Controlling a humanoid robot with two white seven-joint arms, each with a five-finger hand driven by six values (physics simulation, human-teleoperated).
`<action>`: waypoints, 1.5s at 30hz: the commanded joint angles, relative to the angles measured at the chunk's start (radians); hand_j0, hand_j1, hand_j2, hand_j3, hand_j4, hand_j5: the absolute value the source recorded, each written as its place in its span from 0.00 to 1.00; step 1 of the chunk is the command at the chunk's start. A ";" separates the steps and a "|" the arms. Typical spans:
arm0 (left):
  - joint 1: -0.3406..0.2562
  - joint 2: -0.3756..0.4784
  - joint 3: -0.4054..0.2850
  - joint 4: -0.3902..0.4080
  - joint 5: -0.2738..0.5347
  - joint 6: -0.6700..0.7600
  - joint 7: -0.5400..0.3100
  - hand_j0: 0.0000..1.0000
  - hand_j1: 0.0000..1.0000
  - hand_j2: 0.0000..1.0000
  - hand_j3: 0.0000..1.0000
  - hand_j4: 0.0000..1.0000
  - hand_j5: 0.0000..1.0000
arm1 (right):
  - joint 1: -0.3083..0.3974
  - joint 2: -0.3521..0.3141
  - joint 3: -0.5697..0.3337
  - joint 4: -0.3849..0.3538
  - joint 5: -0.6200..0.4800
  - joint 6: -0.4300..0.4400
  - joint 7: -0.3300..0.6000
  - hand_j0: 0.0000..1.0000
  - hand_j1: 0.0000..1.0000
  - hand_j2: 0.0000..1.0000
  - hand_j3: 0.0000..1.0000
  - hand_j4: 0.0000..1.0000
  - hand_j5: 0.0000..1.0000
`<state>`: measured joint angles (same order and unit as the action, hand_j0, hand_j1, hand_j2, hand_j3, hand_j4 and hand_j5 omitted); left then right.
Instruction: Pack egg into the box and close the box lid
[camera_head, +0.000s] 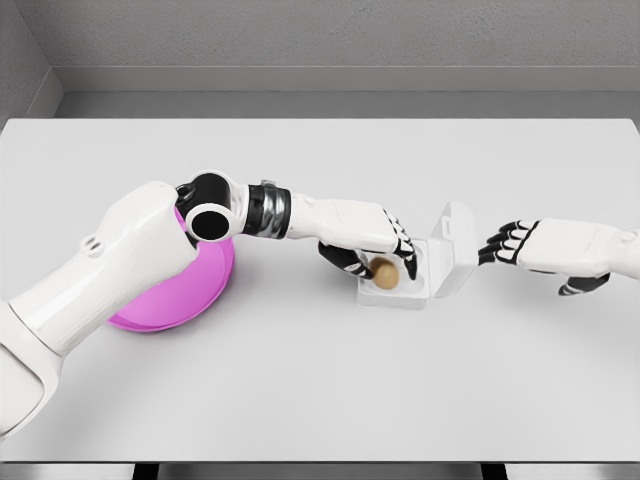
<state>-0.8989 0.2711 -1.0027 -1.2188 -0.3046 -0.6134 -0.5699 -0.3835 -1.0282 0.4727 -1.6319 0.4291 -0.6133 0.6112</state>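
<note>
- A grey wall runs behind a wide white table (320, 390) that fills most of the view.
- The left arm (110, 270) comes in from the lower left and stretches across the table toward the middle, its white upper segment lying over part of the plate.
- The right arm (600, 250) enters from the right edge, low over the table.
- A pink plate (195, 290) sits left of centre – its left side is hidden under the left arm.
- A small white box (437, 270) stands just right of centre, its lid (458, 245) tilted up and back on the right side, open.
- The left hand (375, 255) is at the box, fingers curled around the egg.
- The right hand (520, 245) hovers just right of the lid, apart from it – fingers loosely bent, holding nothing.
- The brown egg (385, 272) is in the box's tray, on its left side, with the left fingers touching it.
</note>
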 joint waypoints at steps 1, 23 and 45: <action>0.000 0.003 0.001 -0.001 0.008 0.003 0.002 0.78 0.78 0.78 0.78 0.78 0.78 | 0.000 -0.001 0.000 0.000 -0.004 0.002 0.000 1.00 1.00 1.00 1.00 1.00 1.00; -0.038 0.315 0.081 -0.011 0.209 0.003 0.004 1.00 1.00 1.00 1.00 1.00 1.00 | -0.002 -0.001 0.000 -0.069 -0.006 0.002 0.000 1.00 1.00 1.00 1.00 1.00 1.00; -0.034 0.315 0.081 -0.008 0.209 0.003 0.004 1.00 1.00 1.00 1.00 1.00 1.00 | -0.037 0.028 -0.002 -0.126 -0.013 0.002 0.000 1.00 1.00 1.00 1.00 1.00 1.00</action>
<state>-0.9327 0.5855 -0.9230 -1.2278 -0.1021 -0.6134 -0.5665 -0.4203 -1.0021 0.4703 -1.7577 0.4202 -0.6134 0.6113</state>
